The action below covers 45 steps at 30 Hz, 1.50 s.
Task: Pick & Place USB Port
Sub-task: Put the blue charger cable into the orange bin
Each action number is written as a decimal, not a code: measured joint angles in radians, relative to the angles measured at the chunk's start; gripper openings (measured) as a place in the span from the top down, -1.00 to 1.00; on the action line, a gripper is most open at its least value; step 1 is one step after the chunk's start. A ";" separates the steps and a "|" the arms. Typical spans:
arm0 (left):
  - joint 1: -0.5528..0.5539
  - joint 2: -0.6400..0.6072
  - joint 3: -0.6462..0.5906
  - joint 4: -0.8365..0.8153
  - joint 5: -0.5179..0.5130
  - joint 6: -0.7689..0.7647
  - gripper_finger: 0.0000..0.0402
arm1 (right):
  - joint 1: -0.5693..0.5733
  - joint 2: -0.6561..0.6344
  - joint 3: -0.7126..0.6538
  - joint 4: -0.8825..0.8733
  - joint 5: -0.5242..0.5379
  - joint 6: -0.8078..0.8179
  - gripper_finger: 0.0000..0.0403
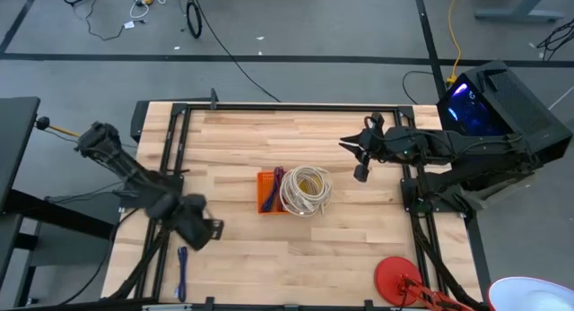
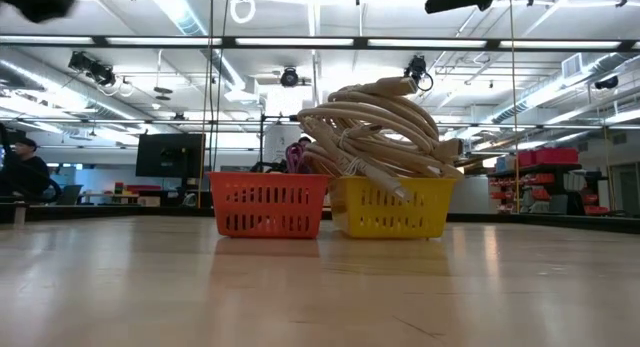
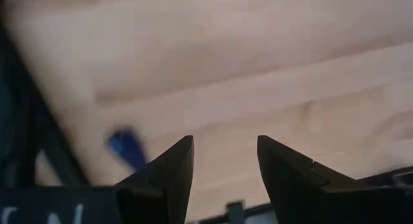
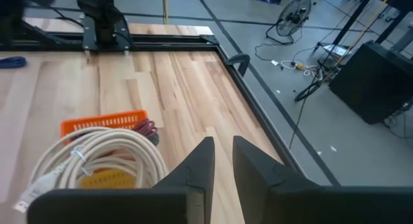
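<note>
Orange and yellow baskets stand side by side near the middle of the wooden counter (image 1: 359, 248): the orange basket (image 1: 267, 192) holds dark purple cable, and the yellow basket (image 2: 392, 207) beside it is heaped with a coil of cream cable (image 1: 306, 189) that spills over its rim. A bundled blue cable lies on the counter near the left front edge, well apart from both baskets. The left gripper (image 1: 209, 230) hangs above the counter close to that blue cable, jaws partly open and holding nothing. The right gripper (image 1: 360, 162) hovers over the counter to the right of the baskets, jaws drawn to a narrow gap, with nothing between them.
</note>
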 joint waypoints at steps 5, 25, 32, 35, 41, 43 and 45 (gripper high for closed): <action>-0.147 0.001 0.000 -0.023 0.105 -0.188 0.12 | -0.011 0.000 0.000 0.002 -0.003 -0.025 0.70; -0.267 0.294 -0.010 0.219 0.357 -0.255 0.12 | -0.011 0.000 0.000 -0.005 -0.056 -0.022 0.70; -0.261 0.372 -0.010 0.335 0.346 -0.249 0.12 | -0.011 0.000 0.000 -0.003 -0.056 -0.014 0.70; -0.270 0.386 -0.010 0.352 0.359 -0.255 0.12 | -0.011 0.000 0.000 -0.002 -0.057 -0.006 0.70; -0.303 0.436 -0.010 0.387 0.470 -0.265 0.12 | -0.011 0.000 0.000 -0.002 -0.105 0.025 0.70; -0.314 0.451 -0.010 0.421 0.474 -0.270 0.12 | -0.010 0.000 0.000 -0.003 -0.109 0.037 0.70; -0.319 0.462 -0.010 0.455 0.444 -0.272 0.12 | -0.008 0.000 0.000 -0.003 -0.108 0.036 0.70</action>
